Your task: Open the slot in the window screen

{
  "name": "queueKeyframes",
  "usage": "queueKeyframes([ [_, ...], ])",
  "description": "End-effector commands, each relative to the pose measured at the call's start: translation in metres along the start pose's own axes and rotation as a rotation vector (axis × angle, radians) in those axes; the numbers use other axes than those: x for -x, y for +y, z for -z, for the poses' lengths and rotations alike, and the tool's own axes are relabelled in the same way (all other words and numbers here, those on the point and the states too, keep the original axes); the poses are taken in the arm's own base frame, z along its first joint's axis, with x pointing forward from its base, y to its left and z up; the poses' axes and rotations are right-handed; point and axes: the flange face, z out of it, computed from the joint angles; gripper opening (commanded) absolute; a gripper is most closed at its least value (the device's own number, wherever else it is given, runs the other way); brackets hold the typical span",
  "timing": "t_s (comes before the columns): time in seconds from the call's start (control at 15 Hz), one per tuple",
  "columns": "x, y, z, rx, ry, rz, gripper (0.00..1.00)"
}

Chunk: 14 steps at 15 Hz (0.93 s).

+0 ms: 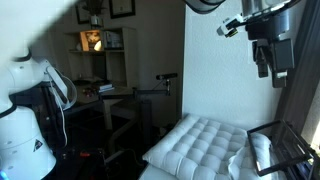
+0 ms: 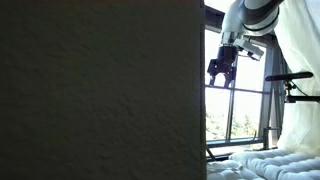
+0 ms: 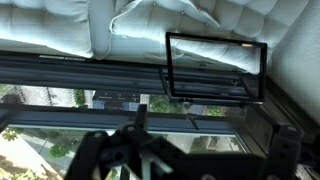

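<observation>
One gripper [image 2: 221, 79], jaws spread wide and holding nothing, hangs in open air at the upper right of the frame, in front of the window [image 2: 250, 110]. Trees [image 2: 215, 125] show beyond the glass. A dark wall [image 2: 100, 90] fills the left two-thirds of that exterior view. A white quilted bed [image 1: 200, 140] lies at lower centre in an exterior view, below the gripper.

Wrist view: a black rectangular frame [image 3: 215, 68] sits right of centre, against the window's dark rails and just beside the bed's edge along the top. It is probably the slot in the window screen, though the mesh is too faint to confirm. The gripper is well apart from it, not touching.

A lit shelf [image 1: 92, 42] is at upper left.
</observation>
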Motion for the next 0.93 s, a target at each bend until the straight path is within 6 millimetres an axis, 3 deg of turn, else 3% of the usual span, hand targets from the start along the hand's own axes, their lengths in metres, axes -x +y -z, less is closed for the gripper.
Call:
queueKeyframes([
  [0.0,0.002,0.007,0.005,-0.010,0.005,0.010,1.00],
  [0.33,0.002,0.035,-0.001,0.001,0.008,0.023,1.00],
  [0.87,0.013,0.086,-0.036,0.037,-0.044,0.043,1.00],
])
